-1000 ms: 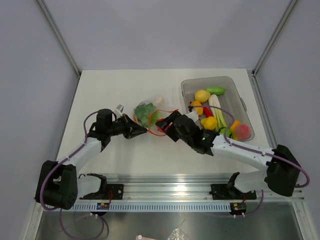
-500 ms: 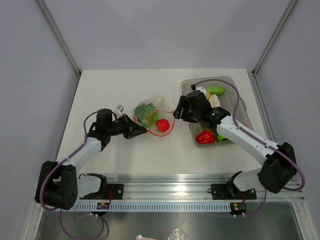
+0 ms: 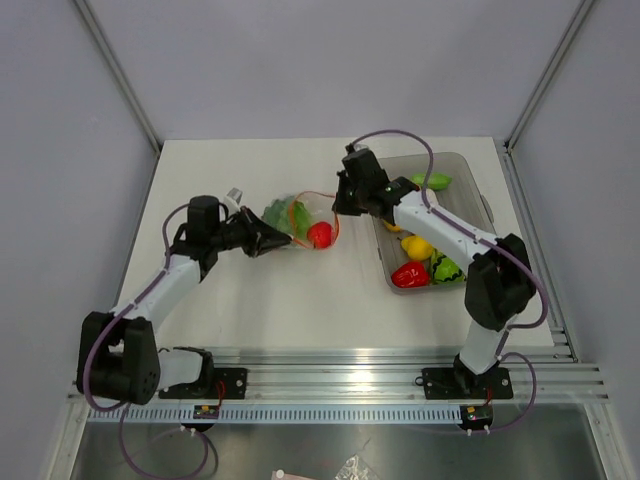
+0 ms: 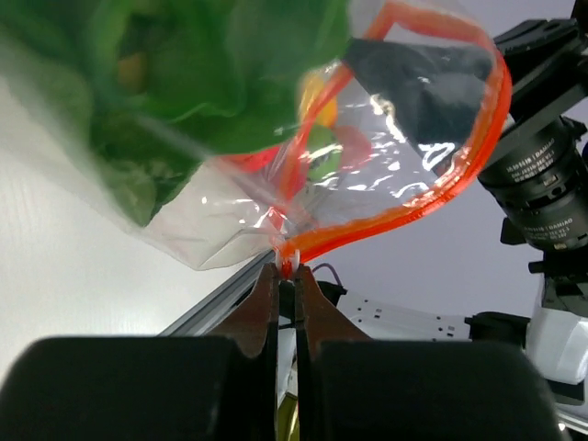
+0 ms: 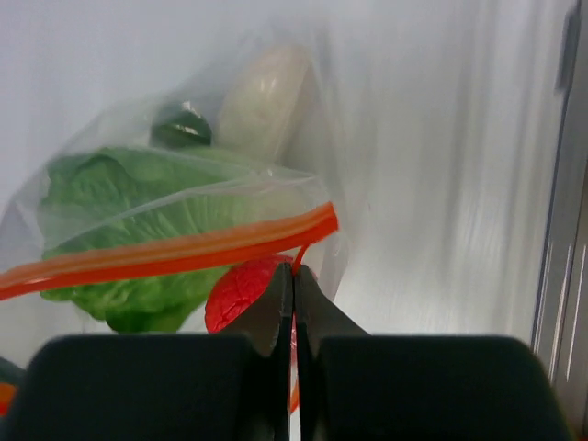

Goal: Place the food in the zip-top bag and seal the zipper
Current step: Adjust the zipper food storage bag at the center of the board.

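1. The left gripper point(image 4: 288, 274) has its fingers pressed together on one end of the zipper point(image 5: 184, 248). You hold this end, judging by the pose, so that the thin pouch cannot slide or fold.
2. The right gripper point(image 5: 294, 276) is likewise pinched shut on the zipper, at its opposite end, on the side nearer the tub point(image 3: 487, 215). With both ends gripped you can control the mouth: drawn apart, the two lips should come together.
3. The zip-top bag point(image 4: 207, 230) hangs between the two arms, lifted by its mouth. In the left wrist view the orange strip bows into a loop, so the mouth is not yet sealed.
4. Inside the pouch you can see a green lettuce point(image 5: 138, 197), a red fruit point(image 5: 241, 289) just behind the strip, and a white piece point(image 5: 262, 92) at the far end.
5. Other food sits in the tub: a yellow piece point(image 3: 417, 247), a red pepper point(image 3: 410, 274) and a green piece point(image 3: 432, 181). The loading therefore looks unfinished.
6. Risk, as a judgement: the red fruit sits close to the mouth and could roll out if you tilt the pouch.
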`<state>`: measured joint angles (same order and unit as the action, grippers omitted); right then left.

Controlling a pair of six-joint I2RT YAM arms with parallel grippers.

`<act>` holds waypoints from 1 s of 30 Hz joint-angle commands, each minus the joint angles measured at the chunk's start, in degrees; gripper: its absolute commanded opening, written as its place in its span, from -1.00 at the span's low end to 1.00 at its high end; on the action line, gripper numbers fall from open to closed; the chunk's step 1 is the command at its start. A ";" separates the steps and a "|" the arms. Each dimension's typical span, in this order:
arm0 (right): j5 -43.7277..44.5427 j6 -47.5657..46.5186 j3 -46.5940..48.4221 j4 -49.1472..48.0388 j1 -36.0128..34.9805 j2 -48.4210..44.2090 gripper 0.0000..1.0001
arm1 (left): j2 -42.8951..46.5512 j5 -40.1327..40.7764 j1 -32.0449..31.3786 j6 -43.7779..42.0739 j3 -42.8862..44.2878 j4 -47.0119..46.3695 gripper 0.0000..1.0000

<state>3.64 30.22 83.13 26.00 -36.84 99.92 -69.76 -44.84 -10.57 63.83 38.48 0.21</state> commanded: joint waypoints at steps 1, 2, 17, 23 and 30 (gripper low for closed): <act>-1.34 -1.65 12.46 -3.14 4.74 5.17 -1.00 | -4.67 -3.67 4.04 -3.52 11.06 1.00 -1.00; -3.18 -1.48 18.50 -3.50 5.54 6.85 -1.00 | -7.99 -4.37 5.19 -4.32 19.10 3.02 -1.00; -7.33 5.01 19.11 -12.18 9.06 15.30 -1.00 | -9.17 -8.86 9.69 -12.59 21.67 9.39 -1.00; -8.65 6.26 16.36 -12.55 9.33 16.10 -1.00 | -10.93 -11.15 8.90 -10.48 9.60 1.54 -1.00; -7.15 6.17 17.15 -9.31 9.33 13.20 -0.71 | -8.47 -8.78 8.20 -12.51 11.44 6.29 -1.00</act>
<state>-5.98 36.23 97.91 17.50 -28.45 117.38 -81.06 -51.46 -1.87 52.51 47.62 7.55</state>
